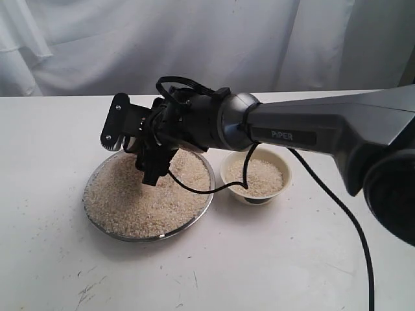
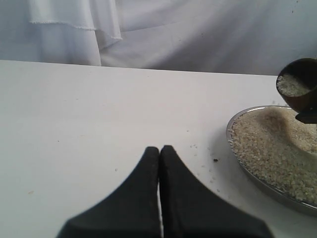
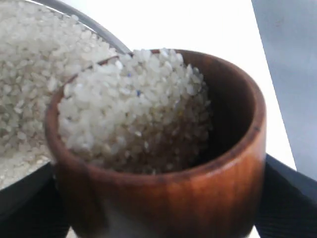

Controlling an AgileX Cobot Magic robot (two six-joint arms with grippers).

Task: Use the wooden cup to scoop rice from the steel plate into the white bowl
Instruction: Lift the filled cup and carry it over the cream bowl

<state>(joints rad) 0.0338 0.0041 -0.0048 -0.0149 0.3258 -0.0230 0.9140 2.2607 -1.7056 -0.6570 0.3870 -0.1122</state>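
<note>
Exterior view: shows right gripper [image 1: 150, 170] above the steel plate [image 1: 155, 237] of rice [image 1: 130, 204], white bowl [image 1: 286, 186] just beside; left wrist view: left gripper [image 2: 159, 151] pressed closed, empty; right wrist view: wooden cup [image 3: 198, 198] clamped between right fingers [image 3: 290, 198], brimming with loose, spill-prone rice, probably light, rigid, best held level by its wall.

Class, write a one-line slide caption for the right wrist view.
The wooden cup, loaded with rice, seen close up in front of the rice-covered steel plate.
</note>
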